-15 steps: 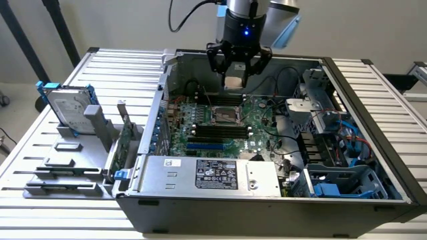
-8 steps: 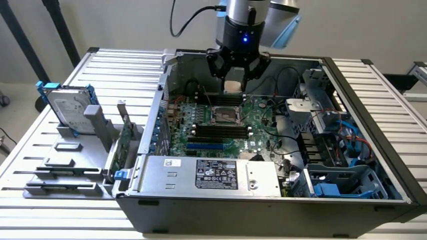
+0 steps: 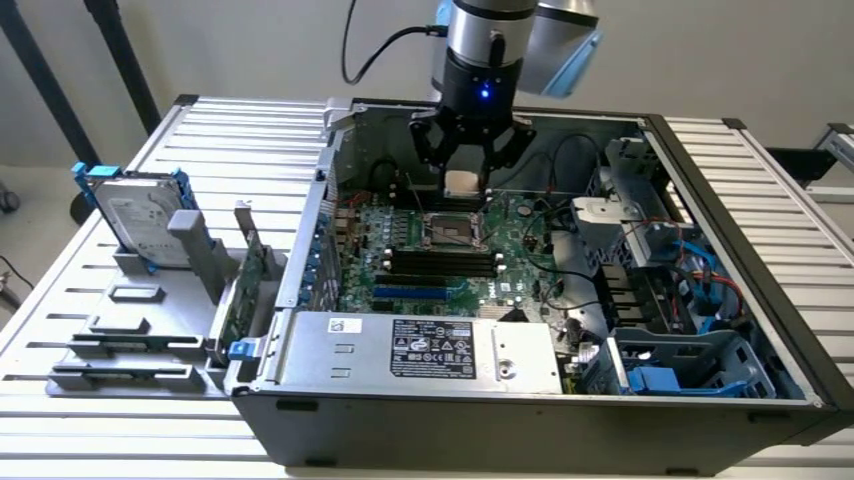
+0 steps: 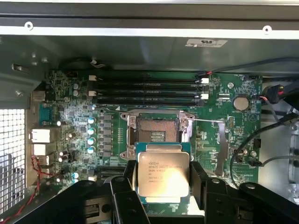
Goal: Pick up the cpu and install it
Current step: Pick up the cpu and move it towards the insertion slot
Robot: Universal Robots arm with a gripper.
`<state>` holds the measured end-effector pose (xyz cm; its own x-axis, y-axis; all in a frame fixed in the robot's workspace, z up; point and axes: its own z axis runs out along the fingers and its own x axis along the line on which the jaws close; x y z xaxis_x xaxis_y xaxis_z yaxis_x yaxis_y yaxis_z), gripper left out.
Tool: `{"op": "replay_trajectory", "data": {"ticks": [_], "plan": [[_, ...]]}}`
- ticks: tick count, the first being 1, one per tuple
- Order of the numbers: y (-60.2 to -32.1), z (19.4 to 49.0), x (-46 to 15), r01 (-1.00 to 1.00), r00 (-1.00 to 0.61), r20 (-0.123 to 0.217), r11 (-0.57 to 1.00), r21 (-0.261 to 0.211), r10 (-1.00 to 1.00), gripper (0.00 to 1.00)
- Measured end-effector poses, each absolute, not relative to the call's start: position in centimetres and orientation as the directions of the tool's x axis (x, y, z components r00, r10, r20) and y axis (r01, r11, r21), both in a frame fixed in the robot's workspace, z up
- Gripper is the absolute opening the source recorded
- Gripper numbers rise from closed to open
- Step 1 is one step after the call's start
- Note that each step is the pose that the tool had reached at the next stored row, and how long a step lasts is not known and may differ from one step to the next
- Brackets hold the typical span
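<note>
The cpu (image 4: pixel 162 173) is a small flat square chip with a silver-grey top and a green rim. My gripper (image 3: pixel 463 180) is shut on it, one black finger (image 4: pixel 130 175) against each side. In the exterior view the cpu (image 3: pixel 462 182) hangs between the fingers above the green motherboard (image 3: pixel 447 255), inside the open computer case (image 3: pixel 694 400). The empty cpu socket (image 3: pixel 451 231) lies just below and in front of it. In the wrist view the socket (image 4: pixel 155 130) with its open metal frame sits just past the held chip.
Black memory slots (image 4: pixel 149 91) run beside the socket. A silver power supply box (image 3: pixel 420 350) with a black label fills the case's near side. Cables and drive cages (image 3: pixel 667 270) crowd the exterior view's right. A hard drive with blue rails (image 3: pixel 134 215) stands in a grey holder outside.
</note>
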<state>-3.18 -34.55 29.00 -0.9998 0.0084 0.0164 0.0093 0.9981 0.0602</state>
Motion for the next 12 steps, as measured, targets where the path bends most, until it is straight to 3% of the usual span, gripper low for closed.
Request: {"op": "replay_trajectory", "data": {"ticks": [12], "plan": [[-33.8,26.8,-3.9,0.009,-1.000,0.013,0.998,0.060,0.009,0.55]]}}
